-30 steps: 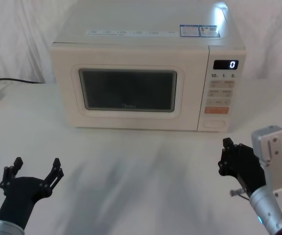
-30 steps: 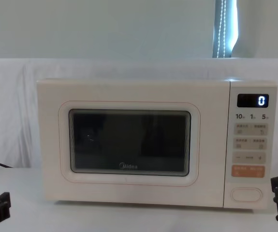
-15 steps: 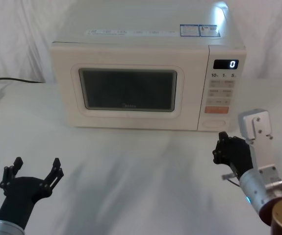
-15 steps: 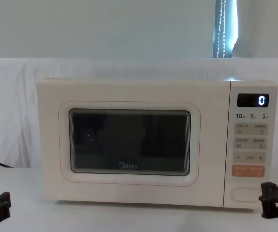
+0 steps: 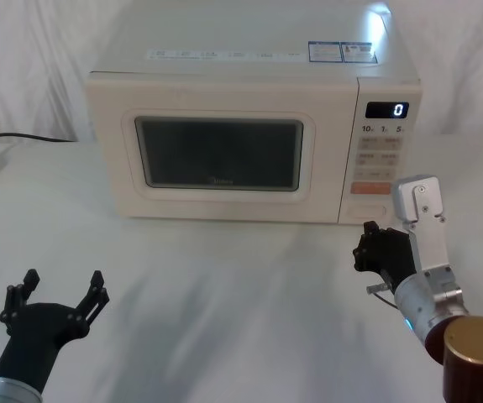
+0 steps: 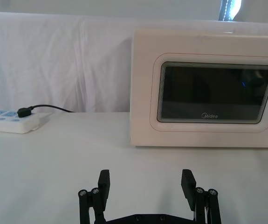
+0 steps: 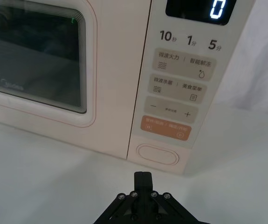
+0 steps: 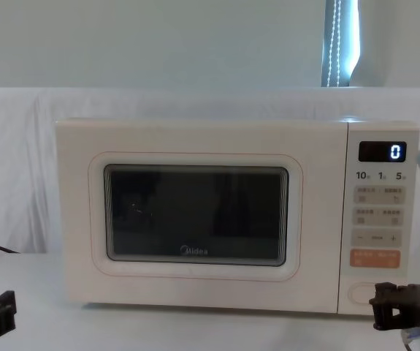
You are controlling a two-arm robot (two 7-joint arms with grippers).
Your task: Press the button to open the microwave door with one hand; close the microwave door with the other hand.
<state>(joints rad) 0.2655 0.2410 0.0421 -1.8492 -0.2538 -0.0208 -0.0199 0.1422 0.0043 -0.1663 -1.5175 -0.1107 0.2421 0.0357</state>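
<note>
the right gripper (image 7: pixel 143 176), fingers pinched together, hovers just in front of the button (image 7: pixel 157 154) at the foot of the microwave (image 5: pixel 249 126) keypad; in the chest view the gripper partly hides the button. the microwave door (image 8: pixel 195 216) sits closed. the left gripper (image 6: pixel 145 184) rests low over the table, fingers spread wide

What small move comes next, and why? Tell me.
Probably ease the right gripper straight forward onto the button. Its fingers are shut and stand just short of the button, the door is closed, and the left gripper waits open, low on the left.
</note>
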